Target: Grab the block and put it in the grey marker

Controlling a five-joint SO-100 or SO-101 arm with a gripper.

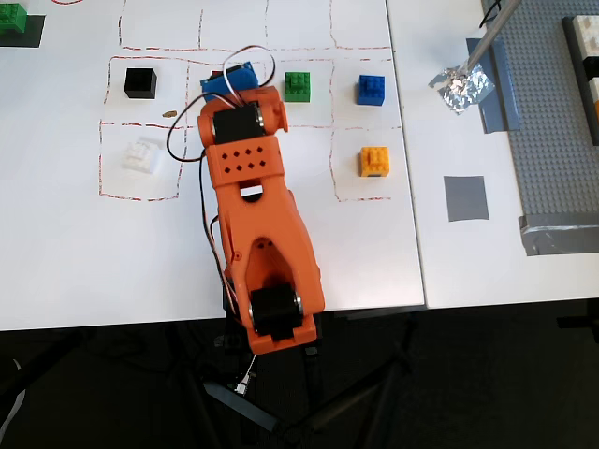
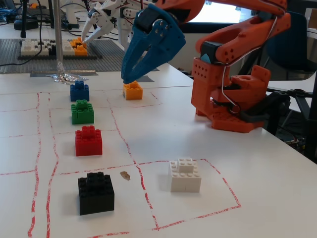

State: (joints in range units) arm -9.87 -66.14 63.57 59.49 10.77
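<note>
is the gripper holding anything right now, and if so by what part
Nothing is held. The gripper hangs above the table, fingertips nearly together around nothing, and the white block sits untouched in its red-outlined square.

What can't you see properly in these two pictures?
- Red brick: plain in the fixed view, almost wholly hidden under the arm in the overhead view.
- Claw: the overhead view shows only a blue bit past the arm, so open or shut is unclear there.
- Grey marker: partly hidden behind the claw in the fixed view.
- Green brick: at the overhead view's left edge.
</note>
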